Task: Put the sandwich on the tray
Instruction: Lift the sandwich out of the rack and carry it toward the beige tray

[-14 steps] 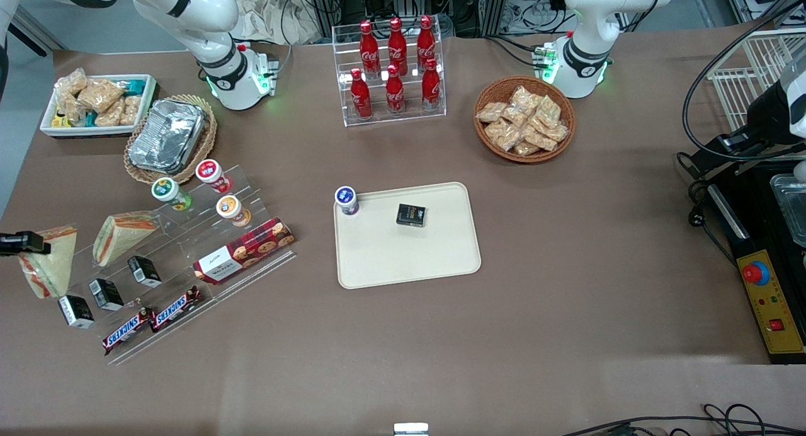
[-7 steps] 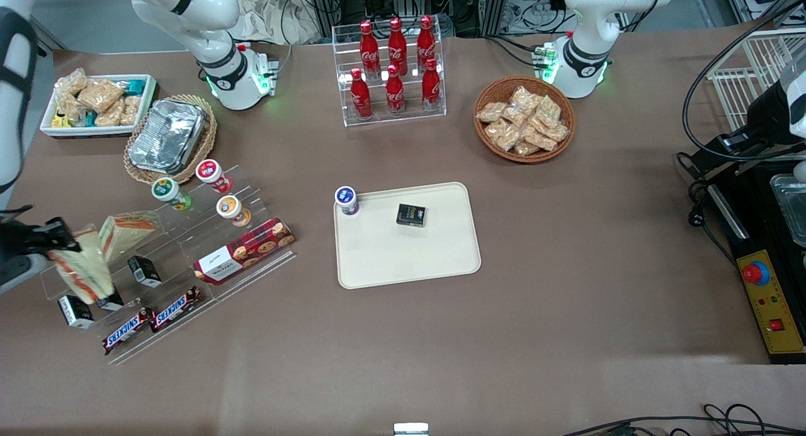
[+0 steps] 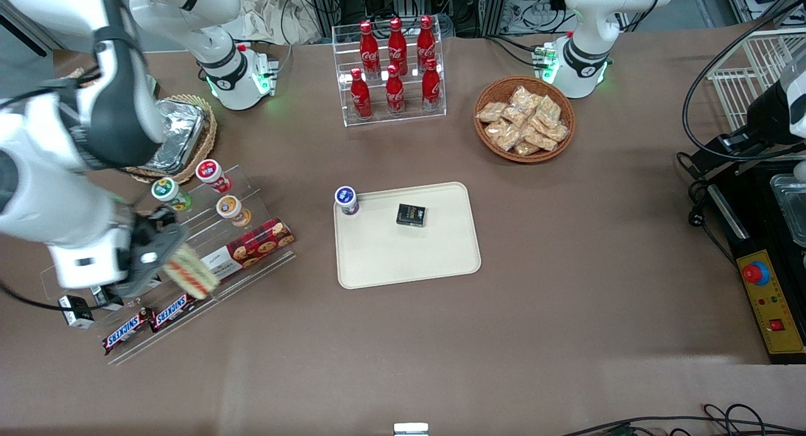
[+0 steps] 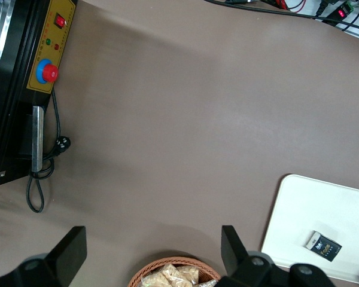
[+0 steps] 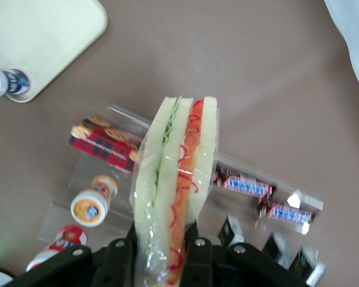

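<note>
The tray [image 3: 409, 259] lay a little left of the middle of the front view, cream and flat with a low rim, carrying a purple-capped cup [image 3: 346, 200] at its upper left corner and a small black box [image 3: 411, 215] nearer its upper middle; most of its lower half was bare.

At the left of that frame stood the clear acrylic display stand [image 3: 252, 190], with the plaid cookie box [image 3: 252, 250] on it and two Snickers bars [image 3: 151, 319] along its lower edge.

The gripper [image 3: 165, 259] hung above that stand, well apart from the tray, with its jaws closed on the sandwich [image 5: 176, 185], which was clear of the table and the shelf.

The sandwich looked light and soft: white bread in clear film, likely to crush under a hard squeeze, and the wrap probably slick. In the wrist view the fingers [image 5: 194, 251] pinched it across its thickness at one end, bread faces against the pads, which seemed the sensible hold since it pressed the layers together instead of splitting them.

Its long axis ran straight out from the jaws, the free end pointing away from the wrist, and the orange-red and green filling edge faced the wrist camera. In the front view that free end pointed toward the lower right.
</note>
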`<act>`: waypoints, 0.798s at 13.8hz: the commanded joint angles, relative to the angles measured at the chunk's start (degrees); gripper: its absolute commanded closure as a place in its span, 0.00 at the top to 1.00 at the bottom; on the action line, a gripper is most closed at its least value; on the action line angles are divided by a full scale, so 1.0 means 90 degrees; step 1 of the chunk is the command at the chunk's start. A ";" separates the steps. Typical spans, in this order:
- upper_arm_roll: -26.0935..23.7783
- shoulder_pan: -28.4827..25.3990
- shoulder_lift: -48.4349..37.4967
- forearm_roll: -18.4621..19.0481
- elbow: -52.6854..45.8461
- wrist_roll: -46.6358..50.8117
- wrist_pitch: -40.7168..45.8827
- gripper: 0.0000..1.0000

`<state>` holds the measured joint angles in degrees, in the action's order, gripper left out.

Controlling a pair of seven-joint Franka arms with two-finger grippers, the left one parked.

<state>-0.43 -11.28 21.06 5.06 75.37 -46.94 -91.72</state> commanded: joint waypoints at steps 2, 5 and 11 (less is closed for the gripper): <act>0.0058 -0.0688 0.0257 0.0082 0.0014 -0.0604 -0.0471 0.29; 0.0058 -0.1236 0.0608 0.0082 0.0033 -0.0780 -0.0940 0.28; 0.0058 -0.2006 0.1223 0.0091 0.0043 -0.1513 -0.1527 0.28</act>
<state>-0.39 -26.62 30.88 5.13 76.43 -59.22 -104.33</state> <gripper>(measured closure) 0.722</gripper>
